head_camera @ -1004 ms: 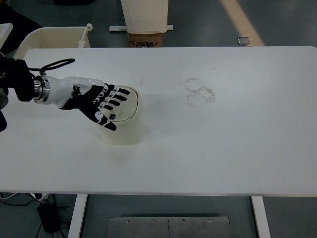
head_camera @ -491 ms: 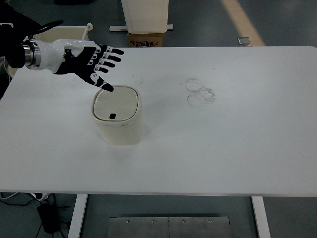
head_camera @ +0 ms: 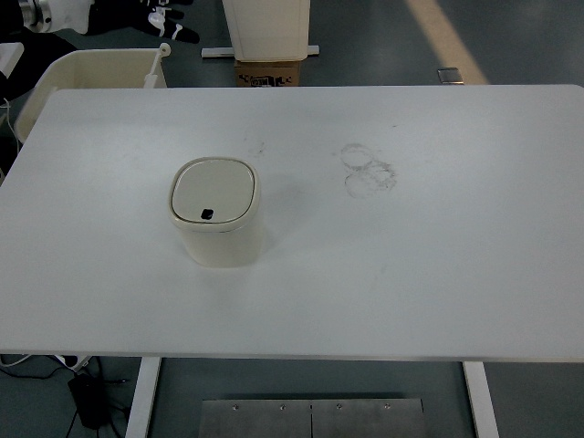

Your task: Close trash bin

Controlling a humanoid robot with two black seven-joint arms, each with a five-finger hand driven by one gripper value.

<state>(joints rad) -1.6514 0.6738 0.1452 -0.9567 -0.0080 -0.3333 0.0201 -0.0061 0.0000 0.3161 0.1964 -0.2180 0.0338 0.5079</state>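
Note:
A small cream trash bin (head_camera: 217, 233) stands on the white table (head_camera: 411, 274), left of centre. Its lid (head_camera: 214, 190) lies flat and closed on top, with a small black button (head_camera: 207, 214) near the front edge. My left hand (head_camera: 162, 15) is raised high at the picture's top left corner, far behind the bin and well apart from it. Its wrist, back and black and white fingers (head_camera: 175, 31) show, the fingers spread and holding nothing. The right arm is out of view.
Faint ring marks (head_camera: 367, 170) stain the table right of the bin. Beyond the far edge stand a cream tub (head_camera: 91, 71) at the left and a white pedestal (head_camera: 266, 26) over a cardboard box (head_camera: 268, 73).
My left hand lifted off the bin's lid and drew back up and left, almost leaving the picture. The lid stays closed and the bin has not shifted.

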